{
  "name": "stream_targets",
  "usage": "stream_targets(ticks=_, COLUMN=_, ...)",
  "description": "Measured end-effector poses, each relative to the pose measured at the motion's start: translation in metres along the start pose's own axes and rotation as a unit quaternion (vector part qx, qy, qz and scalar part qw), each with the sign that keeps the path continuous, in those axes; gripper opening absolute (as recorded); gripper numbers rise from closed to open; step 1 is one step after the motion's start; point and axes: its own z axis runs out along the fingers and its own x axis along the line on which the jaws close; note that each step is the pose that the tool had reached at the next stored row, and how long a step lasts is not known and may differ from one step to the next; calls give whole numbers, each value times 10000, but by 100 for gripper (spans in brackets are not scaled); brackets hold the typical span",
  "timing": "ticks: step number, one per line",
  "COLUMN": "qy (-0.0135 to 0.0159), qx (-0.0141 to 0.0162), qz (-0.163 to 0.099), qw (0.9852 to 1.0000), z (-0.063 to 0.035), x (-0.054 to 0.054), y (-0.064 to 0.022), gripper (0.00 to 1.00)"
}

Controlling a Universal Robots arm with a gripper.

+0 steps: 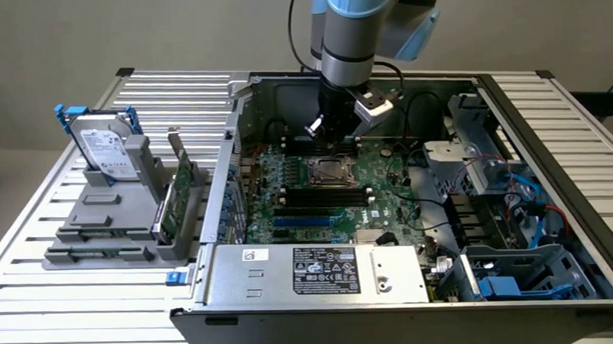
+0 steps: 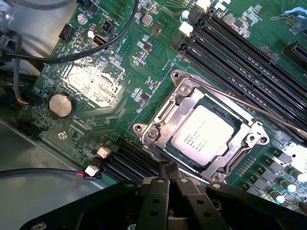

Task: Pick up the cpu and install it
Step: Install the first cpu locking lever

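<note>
The claw is drawn fully together: in the wrist view its two dark fingers meet tip to tip with no gap, and nothing is pinched between them. The tips hang just beside the edge of the socket frame, over the green motherboard. I cannot tell whether they touch the frame or the board. The cpu lies flat inside that frame, its silvery top face up with small printed lettering. The bright metal frame rings it, with screws at the corners. A thin metal lever runs slantwise past one corner of the frame. Long black memory slots run along one side of the frame. A round coin battery sits well apart from it, near a black cable that crosses the board. In the exterior view the arm comes straight down into the open computer case, and the claw hangs close above the cpu in the middle of the board. Outside the case, toward the exterior view's left, a grey rack stands on the slatted table. It holds an upright hard drive with a blue bracket and a thin green circuit card standing on edge.
</note>
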Motion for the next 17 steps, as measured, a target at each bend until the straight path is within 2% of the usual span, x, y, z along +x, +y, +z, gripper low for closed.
stream_targets(ticks=17, qy=1, qx=0, qz=0, qw=10000, z=10, x=16, y=-22, gripper=11)
